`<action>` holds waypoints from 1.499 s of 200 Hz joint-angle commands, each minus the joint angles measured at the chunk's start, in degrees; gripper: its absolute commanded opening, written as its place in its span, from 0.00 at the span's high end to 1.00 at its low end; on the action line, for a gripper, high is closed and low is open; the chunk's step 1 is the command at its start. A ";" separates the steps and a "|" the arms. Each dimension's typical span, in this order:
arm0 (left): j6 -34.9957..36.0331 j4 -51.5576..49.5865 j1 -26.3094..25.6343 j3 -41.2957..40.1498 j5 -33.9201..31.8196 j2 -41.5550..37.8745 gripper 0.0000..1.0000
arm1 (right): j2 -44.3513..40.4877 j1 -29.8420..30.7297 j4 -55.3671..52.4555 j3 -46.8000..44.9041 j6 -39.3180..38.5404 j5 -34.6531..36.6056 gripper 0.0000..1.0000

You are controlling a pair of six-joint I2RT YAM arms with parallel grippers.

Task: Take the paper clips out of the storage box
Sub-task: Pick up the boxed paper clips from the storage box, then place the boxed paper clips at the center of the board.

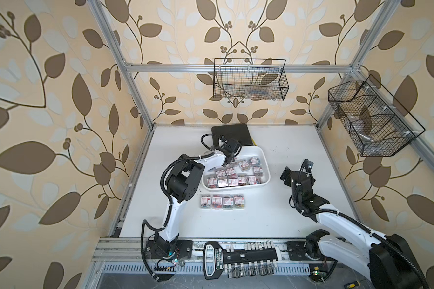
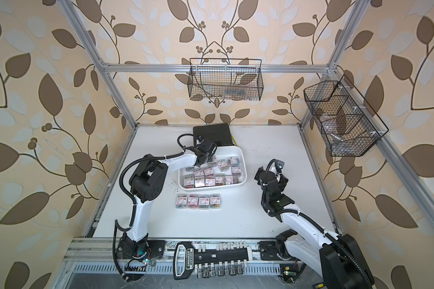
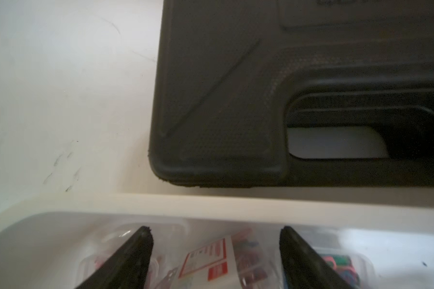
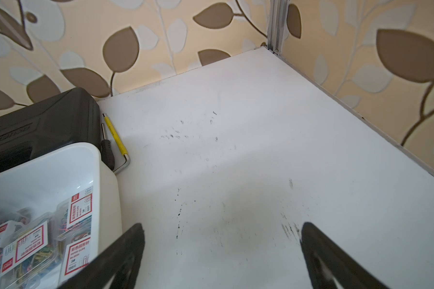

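Left gripper [image 1: 227,162], spread, hangs over the storage box [image 1: 266,160] toward the far edge of the counter [image 1: 273,212] in a top view, paper clips [image 1: 236,176] inside, four boxes [image 1: 222,202] already out. Left wrist: we would centre one labelled box [image 3: 206,260] between the jaws before closing. Right wrist: right gripper [image 4: 221,230] spread over the counter beside it.
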 commanded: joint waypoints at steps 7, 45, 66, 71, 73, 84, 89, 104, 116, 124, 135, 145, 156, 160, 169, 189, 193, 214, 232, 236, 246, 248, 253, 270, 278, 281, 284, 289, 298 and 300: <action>0.45 -2.40 0.61 1.67 0.66 1.26 0.22 | 0.19 1.92 0.85 1.38 -1.40 1.92 0.02; -0.16 -2.69 0.58 2.20 1.18 1.00 0.38 | 1.96 3.41 0.31 2.69 -2.28 2.98 0.02; -0.52 -2.59 0.60 1.36 1.80 -0.70 0.42 | 2.22 4.72 0.48 2.78 -2.47 4.90 0.02; -0.48 -2.55 0.60 0.90 1.79 -1.26 0.43 | 2.25 5.00 0.57 2.78 -2.48 5.41 0.02; -0.49 -2.58 0.61 0.75 1.70 -1.55 0.44 | 2.27 5.15 0.61 2.78 -2.54 5.61 0.02; -0.88 -3.07 0.48 -0.05 0.92 -3.31 0.45 | 2.51 5.40 0.70 2.87 -2.64 5.74 0.01; -1.22 -3.17 0.50 -0.76 0.42 -4.37 0.45 | 2.60 5.40 0.66 3.02 -2.71 5.45 0.01; -2.78 -2.14 0.34 -3.49 -0.31 -7.85 0.45 | 2.55 5.06 0.56 3.14 -2.98 4.15 0.01; -3.85 -0.92 0.10 -6.10 -0.71 -10.66 0.47 | 2.12 4.43 0.57 2.81 -2.91 2.78 0.01; -4.66 -0.68 -0.51 -7.38 -1.96 -12.54 0.48 | 1.29 3.90 0.62 2.39 -2.81 1.96 0.01; -5.28 -0.71 -1.94 -8.80 -5.04 -14.86 0.49 | 0.16 3.17 0.98 1.55 -2.54 0.93 0.01; -6.34 -1.71 -3.78 -9.80 -8.86 -16.80 0.50 | -0.93 2.78 1.34 0.73 -2.22 0.69 0.00; -7.27 -2.70 -5.85 -10.51 -11.62 -18.76 0.53 | -1.82 2.49 1.61 0.09 -1.87 0.70 0.00; -7.76 -3.30 -6.76 -10.72 -12.75 -19.49 0.53 | -2.19 2.35 1.71 -0.17 -1.80 0.70 0.00; -9.46 -4.45 -8.61 -11.40 -15.34 -21.13 0.54 | -2.66 2.18 1.73 -0.46 -1.63 0.53 0.00; -12.10 -4.41 -12.88 -13.89 -19.61 -24.94 0.54 | -3.46 1.46 1.67 -0.86 -1.46 -0.59 0.00; -12.85 -4.58 -13.74 -14.17 -20.41 -25.51 0.54 | -3.75 1.32 1.56 -0.95 -1.47 -0.88 0.00; -16.87 -5.27 -18.89 -15.67 -23.40 -27.42 0.54 | -5.79 0.31 1.46 -2.20 -0.89 -2.16 0.00; -21.43 -8.11 -23.11 -16.30 -26.68 -28.16 0.54 | -8.73 -1.15 2.23 -3.99 -0.24 -3.67 0.00; -21.60 -8.86 -23.85 -16.49 -27.17 -28.28 0.54 | -9.37 -1.58 2.37 -4.45 -0.05 -4.13 0.00; -23.80 -9.97 -25.40 -16.95 -27.91 -28.53 0.54 | -10.86 -2.80 2.42 -5.34 0.50 -5.38 0.00; -24.05 -10.19 -25.63 -17.07 -28.03 -28.54 0.54 | -11.09 -3.09 2.42 -5.49 0.60 -5.66 0.00; -24.70 -10.95 -26.10 -17.26 -28.22 -28.54 0.54 | -11.74 -3.74 2.40 -5.92 0.88 -6.34 0.00; -27.77 -13.83 -27.55 -17.47 -28.74 -28.19 0.58 | -13.67 -5.70 1.57 -6.72 1.95 -7.95 0.00; -28.96 -14.31 -28.41 -17.68 -29.35 -27.85 0.58 | -14.72 -6.25 1.11 -7.21 2.31 -8.32 0.00; -29.33 -14.52 -28.73 -17.73 -29.38 -27.69 0.58 | -15.15 -6.35 0.96 -7.35 2.42 -8.47 0.00; -29.70 -14.65 -29.02 -17.69 -29.39 -27.52 0.58 | -15.59 -6.33 0.85 -7.55 2.49 -8.49 0.00; -30.05 -14.91 -29.57 -17.43 -29.30 -27.20 0.58 | -16.26 -6.39 0.75 -7.87 2.51 -8.60 0.00; -30.84 -15.55 -30.81 -16.74 -29.25 -26.42 0.58 | -17.62 -6.42 0.75 -8.57 2.66 -8.47 0.00; -31.02 -15.81 -31.04 -16.60 -29.24 -26.21 0.58 | -17.92 -6.39 0.70 -8.73 2.73 -8.45 0.00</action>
